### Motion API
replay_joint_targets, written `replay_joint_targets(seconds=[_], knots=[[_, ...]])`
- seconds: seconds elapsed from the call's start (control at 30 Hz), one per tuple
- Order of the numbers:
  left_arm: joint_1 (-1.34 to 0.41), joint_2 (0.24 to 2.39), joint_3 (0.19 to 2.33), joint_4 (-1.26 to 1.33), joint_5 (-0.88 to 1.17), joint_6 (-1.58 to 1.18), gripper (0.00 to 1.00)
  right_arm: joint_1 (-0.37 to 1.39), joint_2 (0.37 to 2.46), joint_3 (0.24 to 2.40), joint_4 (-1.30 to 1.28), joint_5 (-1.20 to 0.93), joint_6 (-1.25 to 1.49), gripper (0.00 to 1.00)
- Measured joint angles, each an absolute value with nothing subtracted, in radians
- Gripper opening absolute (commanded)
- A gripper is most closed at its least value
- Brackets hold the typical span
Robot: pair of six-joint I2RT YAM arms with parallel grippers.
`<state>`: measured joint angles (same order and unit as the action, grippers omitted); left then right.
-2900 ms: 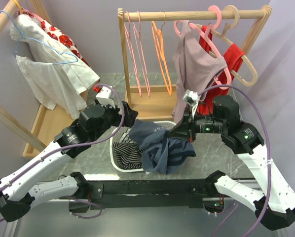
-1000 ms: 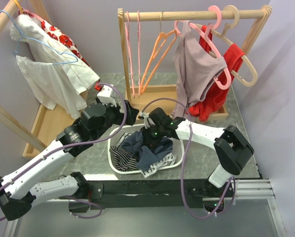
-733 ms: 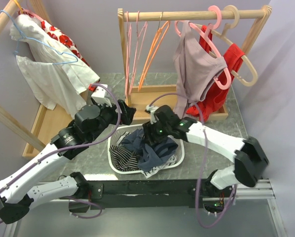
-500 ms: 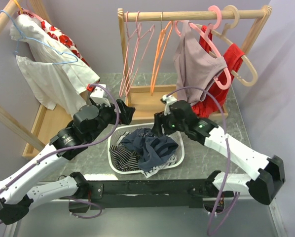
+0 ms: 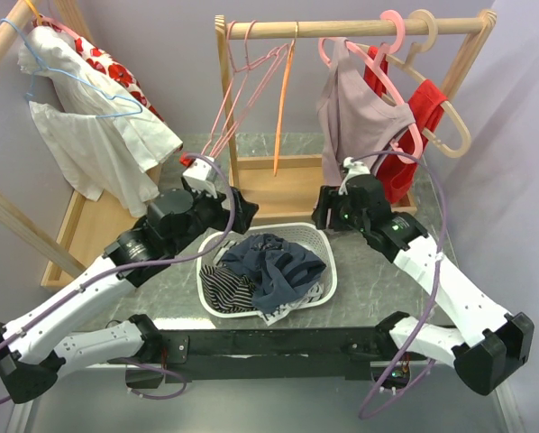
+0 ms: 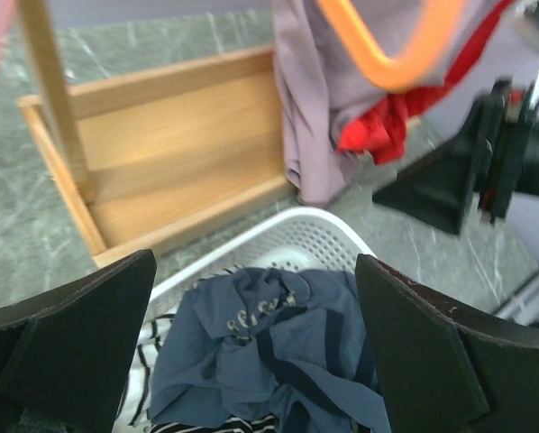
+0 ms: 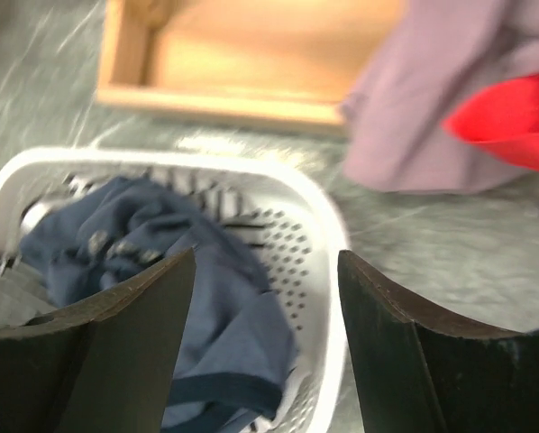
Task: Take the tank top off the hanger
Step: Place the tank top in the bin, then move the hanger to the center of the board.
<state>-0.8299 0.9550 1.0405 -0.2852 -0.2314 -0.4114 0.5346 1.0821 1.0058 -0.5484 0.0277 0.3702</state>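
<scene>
A mauve tank top (image 5: 360,117) hangs on a pink hanger (image 5: 391,77) at the right of the wooden rail, with a red garment (image 5: 405,171) behind it. Its hem shows in the left wrist view (image 6: 319,108) and the right wrist view (image 7: 432,135). My right gripper (image 5: 323,215) is open and empty just below that hem, over the far right corner of the white basket (image 5: 328,271). My left gripper (image 5: 245,215) is open and empty above the basket's far left corner. A blue top (image 6: 260,352) lies crumpled in the basket.
Empty pink hangers (image 5: 242,81) and an orange hanger (image 5: 283,99) hang tilted on the rail. The rack's wooden base tray (image 5: 278,185) stands behind the basket. A striped garment (image 5: 220,287) lies beside the blue top. A white floral garment (image 5: 98,126) hangs on the left rack.
My right gripper opened, left the blue top in the basket and pulled back right toward the tank top's hem. The empty hangers swing on the rail. The left arm shifted slightly.
</scene>
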Motion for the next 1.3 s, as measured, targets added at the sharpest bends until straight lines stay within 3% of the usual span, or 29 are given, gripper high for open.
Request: replay_joint_targets(seconds=[0.37, 0.93, 1.3], knots=[[-0.830, 1.067, 1.029, -0.269, -0.117, -0.379, 0.99, 0.450, 1.174, 0.890, -0.522, 0.090, 0.394, 0.72], [-0.830, 1.137, 1.029, -0.252, -0.046, -0.387, 0.99, 0.410, 1.476, 0.971, -0.332, 0.092, 0.440, 0.70], [-0.830, 1.144, 1.029, -0.251, -0.045, -0.387, 0.99, 0.405, 1.385, 0.911, -0.287, 0.197, 0.453, 0.70]])
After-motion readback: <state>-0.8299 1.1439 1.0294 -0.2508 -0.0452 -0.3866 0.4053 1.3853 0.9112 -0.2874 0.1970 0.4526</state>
